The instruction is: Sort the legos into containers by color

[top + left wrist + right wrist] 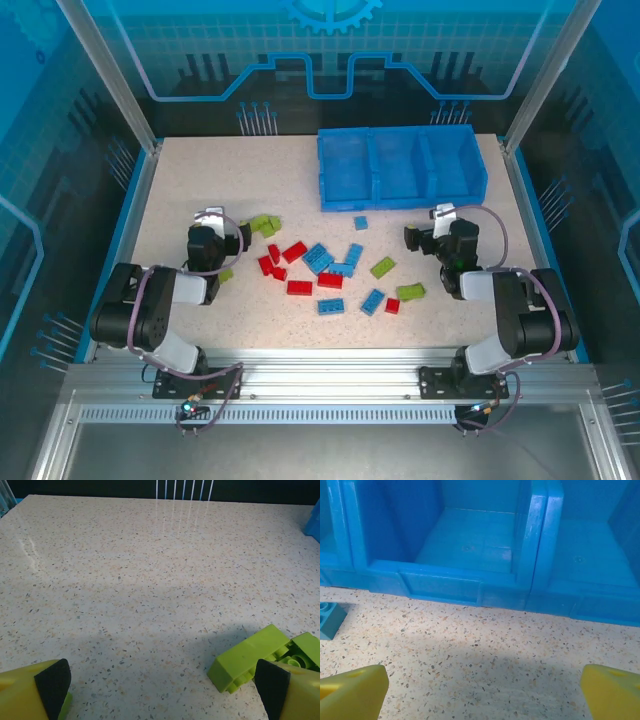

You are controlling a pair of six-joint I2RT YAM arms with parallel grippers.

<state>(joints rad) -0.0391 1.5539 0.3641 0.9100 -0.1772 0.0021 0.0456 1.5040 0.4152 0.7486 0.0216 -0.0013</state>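
The legos lie scattered mid-table: red ones (297,251), blue ones (318,258) and yellow-green ones (382,267). The containers are three compartments of a blue tray (400,190) at the back right. My left gripper (211,218) is open just left of two yellow-green bricks (262,226). In the left wrist view that pair (250,656) sits by the right fingertip, and the left gripper (162,682) has bare table between its fingers. My right gripper (441,217) is open in front of the tray, holding nothing. In the right wrist view the right gripper (482,685) faces two compartments (470,545) that look bare.
A single blue brick (360,222) lies between the tray and the pile, and shows at the left edge of the right wrist view (329,619). Dark panels with blue lines stand behind the table. Open tabletop (230,170) lies at the back left.
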